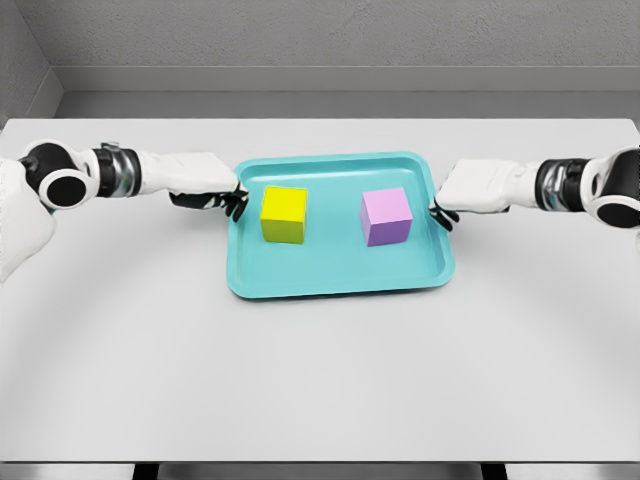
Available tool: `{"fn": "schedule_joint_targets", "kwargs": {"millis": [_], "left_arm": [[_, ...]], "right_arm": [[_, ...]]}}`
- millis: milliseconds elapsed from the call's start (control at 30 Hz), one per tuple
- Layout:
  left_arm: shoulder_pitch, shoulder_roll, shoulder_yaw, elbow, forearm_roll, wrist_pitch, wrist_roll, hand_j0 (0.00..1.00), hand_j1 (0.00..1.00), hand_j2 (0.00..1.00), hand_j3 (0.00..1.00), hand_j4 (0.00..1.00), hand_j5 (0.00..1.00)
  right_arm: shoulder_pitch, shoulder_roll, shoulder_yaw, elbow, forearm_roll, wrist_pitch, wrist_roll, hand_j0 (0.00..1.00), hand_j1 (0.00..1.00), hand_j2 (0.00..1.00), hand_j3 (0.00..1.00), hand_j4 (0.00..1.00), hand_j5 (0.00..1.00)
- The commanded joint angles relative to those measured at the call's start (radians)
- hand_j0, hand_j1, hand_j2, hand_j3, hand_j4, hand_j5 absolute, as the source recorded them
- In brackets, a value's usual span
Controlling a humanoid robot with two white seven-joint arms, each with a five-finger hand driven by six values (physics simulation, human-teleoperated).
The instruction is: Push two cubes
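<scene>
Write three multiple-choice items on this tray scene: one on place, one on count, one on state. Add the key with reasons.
1. Where does the yellow cube sit in the shallow teal tray?
A. left half
B. right half
C. outside it

2. How many cubes are in the tray?
A. one
B. two
C. three

3. How do the yellow cube and the lilac cube stand?
A. stacked
B. touching
C. apart

Key: 1 A, it is nearest the left hand. 2 B, only the yellow and lilac ones show. 3 C, bare tray floor shows between them. The right hand is at the tray's right rim.
</scene>
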Motion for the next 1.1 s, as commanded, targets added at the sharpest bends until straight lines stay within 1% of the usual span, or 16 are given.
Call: {"fn": "schedule_joint_targets", "kwargs": {"millis": [0, 100, 167, 200, 300, 400, 600, 667, 733, 833, 900, 967, 1067], "left_arm": [[0.002, -0.016, 0.001, 0.001, -0.013, 0.002, 0.0, 0.35, 0.35, 0.35, 0.35, 0.35, 0.35], [0.0, -0.019, 0.001, 0.003, -0.019, 0.002, 0.0, 0.35, 0.35, 0.35, 0.35, 0.35, 0.35], [0.0, -0.032, 0.001, 0.029, -0.022, 0.002, 0.0, 0.35, 0.35, 0.35, 0.35, 0.35, 0.35], [-0.002, -0.035, 0.001, 0.035, -0.038, 0.002, 0.0, 0.35, 0.35, 0.35, 0.35, 0.35, 0.35], [-0.006, -0.048, 0.001, 0.056, -0.045, 0.002, 0.0, 0.35, 0.35, 0.35, 0.35, 0.35, 0.35], [-0.008, -0.062, 0.001, 0.078, -0.071, 0.002, 0.0, 0.35, 0.35, 0.35, 0.35, 0.35, 0.35], [-0.012, -0.071, -0.001, 0.081, -0.081, 0.002, 0.0, 0.35, 0.35, 0.35, 0.35, 0.35, 0.35], [-0.012, -0.088, -0.001, 0.081, -0.117, 0.002, 0.0, 0.35, 0.35, 0.35, 0.35, 0.35, 0.35], [-0.012, -0.091, -0.002, 0.081, -0.121, 0.002, 0.0, 0.35, 0.35, 0.35, 0.35, 0.35, 0.35], [-0.018, -0.105, -0.048, 0.079, -0.121, 0.002, 0.0, 0.35, 0.35, 0.35, 0.35, 0.35, 0.35], [-0.021, -0.105, -0.05, 0.079, -0.121, 0.002, 0.0, 0.35, 0.35, 0.35, 0.35, 0.35, 0.35], [-0.021, -0.107, -0.051, 0.079, -0.121, 0.002, 0.0, 0.35, 0.35, 0.35, 0.35, 0.35, 0.35], [-0.028, -0.119, -0.051, 0.079, -0.121, 0.002, 0.0, 0.35, 0.35, 0.35, 0.35, 0.35, 0.35]], "right_arm": [[0.0, 0.015, 0.007, 0.016, 0.032, 0.002, 0.0, 0.27, 0.27, 0.27, 0.27, 0.27, 0.27], [-0.002, 0.026, 0.009, 0.025, 0.036, 0.002, 0.0, 0.27, 0.27, 0.27, 0.27, 0.27, 0.27], [-0.026, 0.03, 0.058, 0.026, 0.035, 0.002, 0.0, 0.27, 0.27, 0.27, 0.27, 0.27, 0.27], [-0.028, 0.032, 0.058, 0.026, 0.035, 0.002, 0.0, 0.27, 0.27, 0.27, 0.27, 0.27, 0.27], [-0.029, 0.038, 0.072, 0.029, 0.035, 0.002, 0.0, 0.27, 0.27, 0.27, 0.27, 0.27, 0.27], [-0.029, 0.041, 0.072, 0.029, 0.035, 0.002, 0.0, 0.27, 0.27, 0.27, 0.27, 0.27, 0.27], [-0.044, 0.055, 0.081, 0.029, 0.035, 0.002, 0.0, 0.27, 0.27, 0.27, 0.27, 0.27, 0.27], [-0.049, 0.066, 0.084, 0.028, 0.035, 0.002, 0.0, 0.27, 0.27, 0.27, 0.27, 0.27, 0.27], [-0.051, 0.073, 0.096, 0.026, 0.035, 0.002, 0.0, 0.27, 0.27, 0.27, 0.27, 0.27, 0.27], [-0.051, 0.076, 0.109, 0.022, 0.036, 0.002, 0.0, 0.27, 0.27, 0.27, 0.27, 0.27, 0.27], [-0.051, 0.086, 0.112, 0.017, 0.036, 0.002, 0.0, 0.27, 0.27, 0.27, 0.27, 0.27, 0.27], [-0.054, 0.083, 0.107, 0.022, 0.035, 0.002, 0.0, 0.27, 0.27, 0.27, 0.27, 0.27, 0.27], [-0.063, 0.069, 0.098, 0.055, 0.035, 0.002, 0.0, 0.28, 0.28, 0.28, 0.28, 0.28, 0.28]]}}
